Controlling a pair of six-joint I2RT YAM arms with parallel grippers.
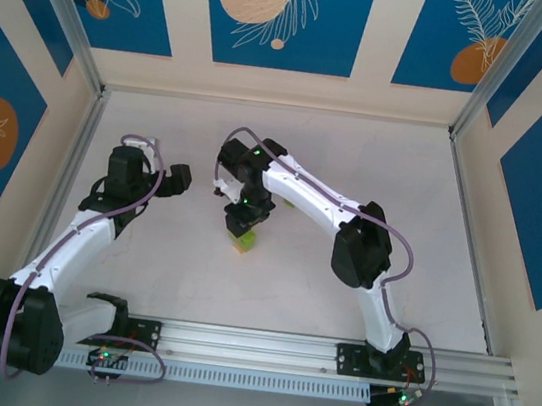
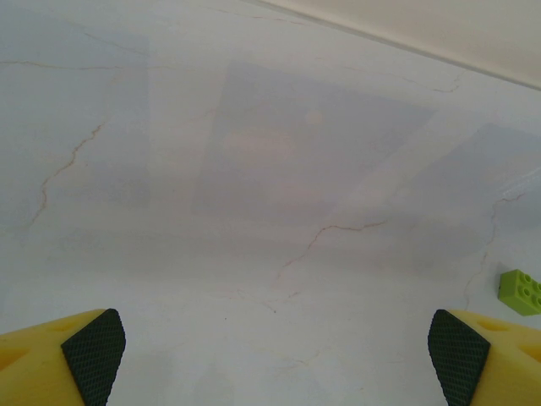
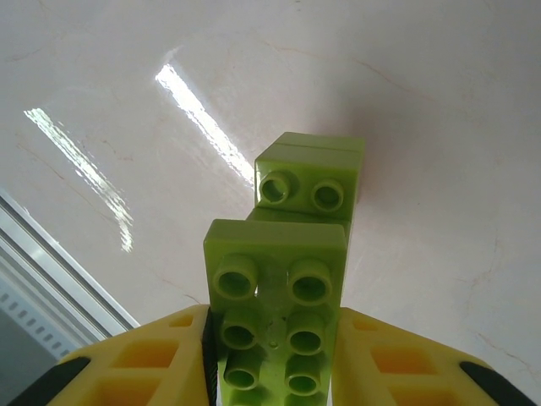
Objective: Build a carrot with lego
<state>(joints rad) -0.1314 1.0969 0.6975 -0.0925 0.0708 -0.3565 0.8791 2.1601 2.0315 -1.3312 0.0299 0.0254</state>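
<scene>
My right gripper (image 3: 272,359) is shut on a rectangular lime-green brick (image 3: 275,288), with its studs facing the camera. This brick lies against a second lime-green brick (image 3: 311,179) that shows two studs just beyond it. In the top view the right gripper (image 1: 241,223) points down at the table's middle, with the lime-green bricks (image 1: 243,245) at its tip. My left gripper (image 1: 179,178) hovers to the left of them. It stands open (image 2: 275,359) over bare table. A single lime-green brick (image 2: 521,291) lies at the right edge of the left wrist view. The orange brick just shows under the lime-green bricks at the right gripper's tip.
A white tabletop (image 1: 358,155) is enclosed by cream walls with blue panels. An aluminium rail (image 1: 330,355) runs along the near edge. A bit of lime green (image 1: 289,204) peeks out from under the right forearm.
</scene>
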